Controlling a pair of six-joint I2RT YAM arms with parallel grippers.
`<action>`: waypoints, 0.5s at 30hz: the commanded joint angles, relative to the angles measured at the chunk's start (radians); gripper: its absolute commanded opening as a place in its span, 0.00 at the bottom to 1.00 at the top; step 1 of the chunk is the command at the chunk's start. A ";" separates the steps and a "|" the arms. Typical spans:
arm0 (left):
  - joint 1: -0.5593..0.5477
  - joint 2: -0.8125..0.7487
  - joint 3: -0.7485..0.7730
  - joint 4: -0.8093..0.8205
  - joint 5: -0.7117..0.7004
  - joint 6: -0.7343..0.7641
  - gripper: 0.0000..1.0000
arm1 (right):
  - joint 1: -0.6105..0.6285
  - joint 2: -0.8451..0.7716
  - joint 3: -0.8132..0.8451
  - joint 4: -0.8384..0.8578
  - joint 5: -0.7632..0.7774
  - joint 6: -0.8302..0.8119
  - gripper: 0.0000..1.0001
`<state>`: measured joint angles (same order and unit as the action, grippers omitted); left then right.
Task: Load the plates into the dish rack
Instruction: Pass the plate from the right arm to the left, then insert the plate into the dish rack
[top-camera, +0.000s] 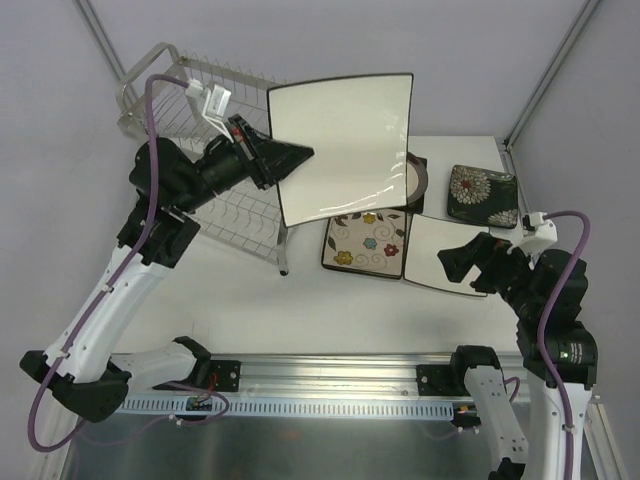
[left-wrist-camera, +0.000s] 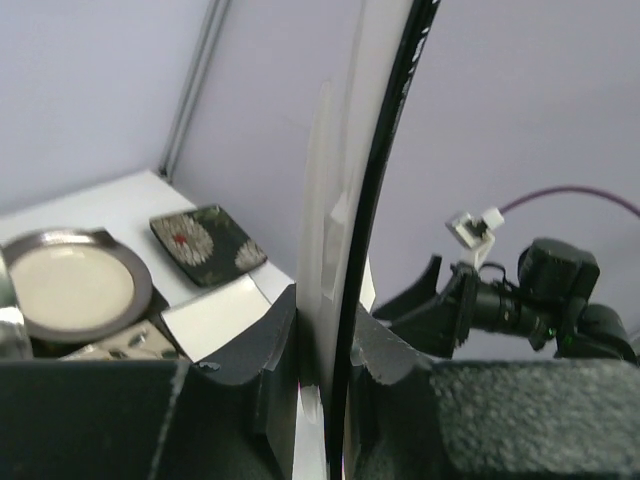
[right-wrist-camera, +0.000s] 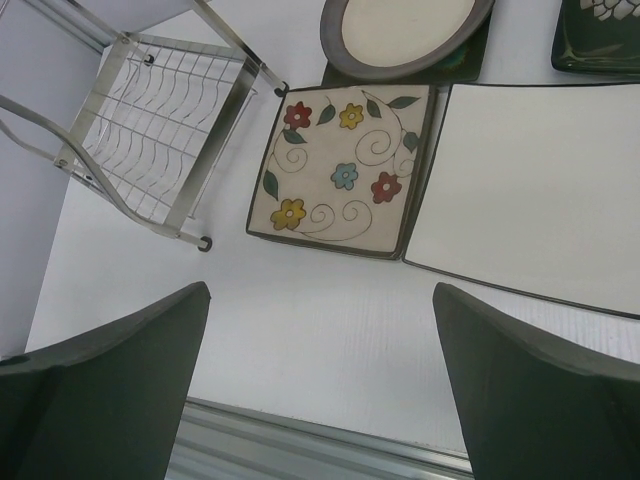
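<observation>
White tabletop (top-camera: 300, 310) with a two-tier silver wire dish rack (top-camera: 215, 75) at its far left. No plate is seen standing in the rack's slots, though the left arm hides part of it, so the loading appears to be at its first plate.

One white square black-rimmed plate (top-camera: 345, 145) is lifted clear of the tabletop, just right of the rack. It stands close to upright, its face turned toward the overhead camera.

The other plates lie flat to the right of the rack:
- a second white square black-rimmed plate (right-wrist-camera: 530, 190)
- a cream square plate with coloured flowers (top-camera: 365, 243), touching or nearly touching the second white plate's left edge
- a dark square plate with white blooms (top-camera: 483, 195) at the far right
- a round cream grey-rimmed plate (right-wrist-camera: 405, 25), resting on a dark square plate (right-wrist-camera: 462, 66) of which only the border shows

By this count one plate is in transit and five wait.

The left arm (top-camera: 110, 290) reaches up and forward past the rack's near side, its wrist turned toward the right. The left jaws are closed tightly on the left edge of the raised plate, one finger on each face. The right arm (top-camera: 555, 320) is folded low at the near right. The right jaws hover over the near edge of the second white plate, spread wide and holding nothing.
</observation>
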<state>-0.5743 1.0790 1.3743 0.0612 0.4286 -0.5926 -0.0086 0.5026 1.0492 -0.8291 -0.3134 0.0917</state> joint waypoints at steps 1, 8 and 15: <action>0.063 0.019 0.199 0.224 0.045 0.020 0.00 | 0.002 -0.025 0.002 -0.019 0.005 -0.018 1.00; 0.195 0.154 0.400 0.196 0.041 0.066 0.00 | 0.025 -0.036 -0.012 -0.002 -0.078 0.011 0.99; 0.367 0.234 0.531 0.198 0.033 0.142 0.00 | 0.171 0.001 0.044 -0.010 -0.027 -0.042 1.00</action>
<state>-0.2710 1.3197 1.7958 0.0639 0.4950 -0.4965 0.1120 0.4805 1.0416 -0.8436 -0.3580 0.0891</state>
